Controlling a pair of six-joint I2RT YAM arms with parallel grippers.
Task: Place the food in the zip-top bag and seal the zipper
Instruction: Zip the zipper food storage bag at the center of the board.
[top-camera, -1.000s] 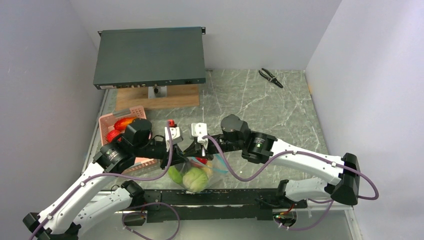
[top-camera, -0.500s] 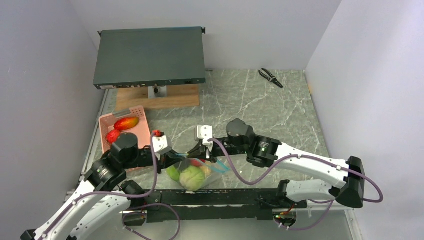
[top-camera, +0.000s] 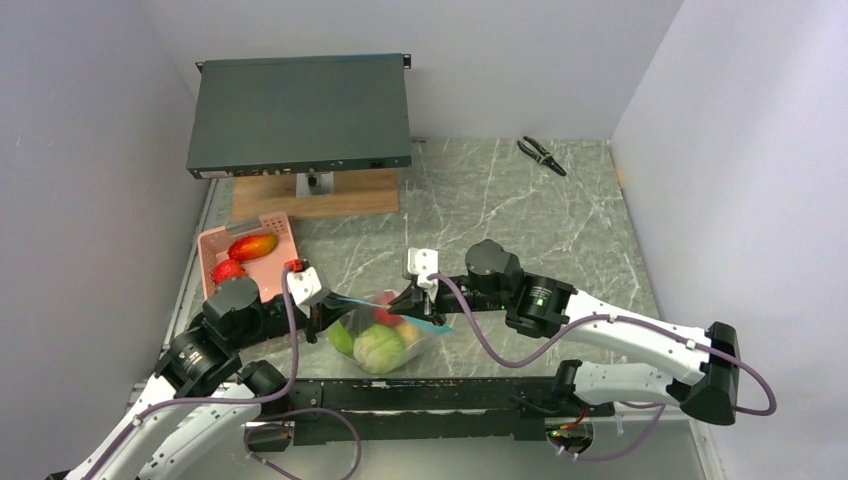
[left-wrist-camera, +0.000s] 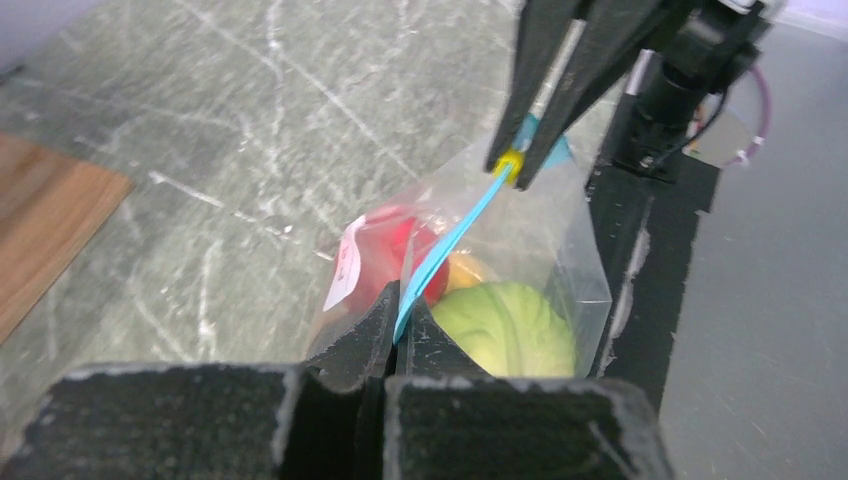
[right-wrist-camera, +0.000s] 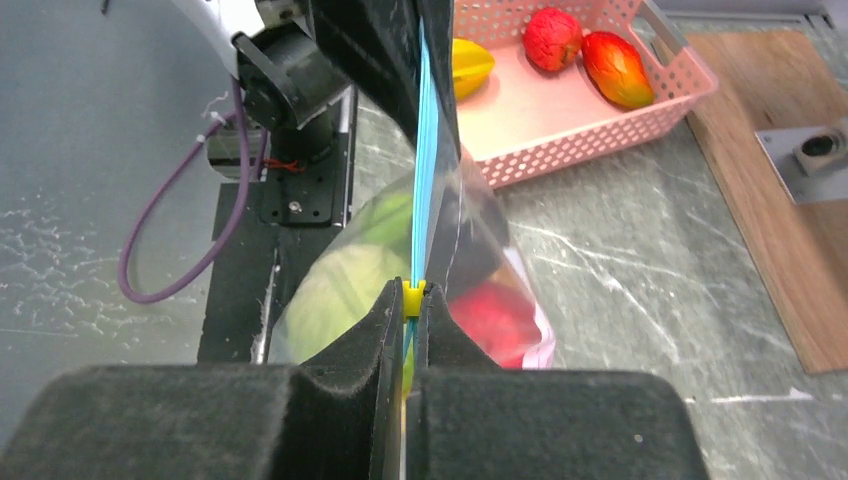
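Clear, thin, crinkly plastic zip-top bag (left-wrist-camera: 572, 245) on grey-green marbled tabletop (top-camera: 520, 210), near front edge, between both arms. Teal-blue plastic zipper strip (left-wrist-camera: 452, 232) pulled taut and straight along bag's top edge. Left gripper (left-wrist-camera: 395, 322): black foam-padded jaws clamped on one end of strip. Right gripper (right-wrist-camera: 410, 304): jaws pinched partway along strip, at small yellow slider tab (right-wrist-camera: 413, 296). Inside bag: round pale-green leafy ball (left-wrist-camera: 510, 325), glossy red fruit (left-wrist-camera: 405, 240). Pink slotted plastic basket (right-wrist-camera: 570, 150) just left of bag holds more smooth fruit.
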